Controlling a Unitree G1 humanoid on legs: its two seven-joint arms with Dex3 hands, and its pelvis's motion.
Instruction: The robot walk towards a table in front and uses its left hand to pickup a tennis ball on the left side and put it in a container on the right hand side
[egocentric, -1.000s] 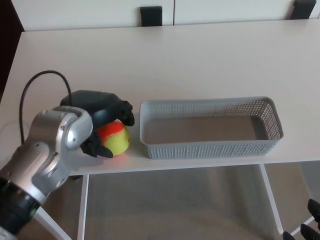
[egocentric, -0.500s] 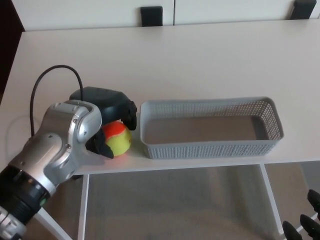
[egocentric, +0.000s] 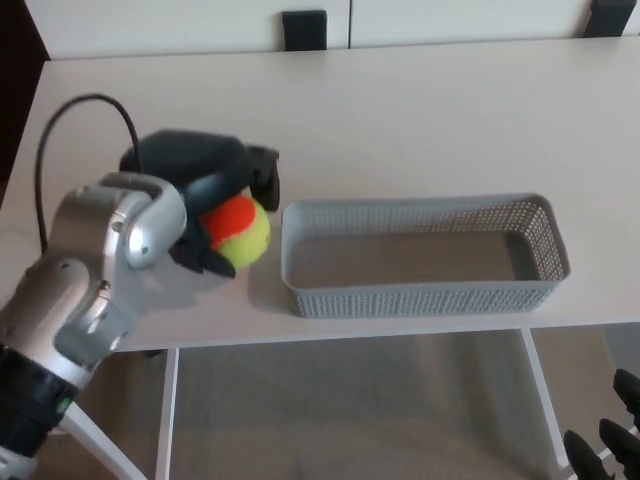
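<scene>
A yellow-green and orange tennis ball (egocentric: 240, 229) is held above the white table (egocentric: 400, 120), its shadow on the surface below. My left hand (egocentric: 207, 190) is shut on it, black fingers wrapped over its top and left side. The silver left forearm (egocentric: 95, 270) comes in from the lower left. Just right of the ball stands a grey perforated container (egocentric: 420, 255), long, shallow and with nothing inside. My right hand (egocentric: 612, 445) shows only as black fingertips at the bottom right corner, below the table.
A black cable (egocentric: 75, 120) loops up from the left wrist over the table's left part. Two dark cabinet handles show beyond the table's far edge. The table's front edge runs just below the container, with white legs and floor under it.
My left hand has lifted the tennis ball off the table and moved it slightly up and to the right, toward the container's left end. The container has not moved.
</scene>
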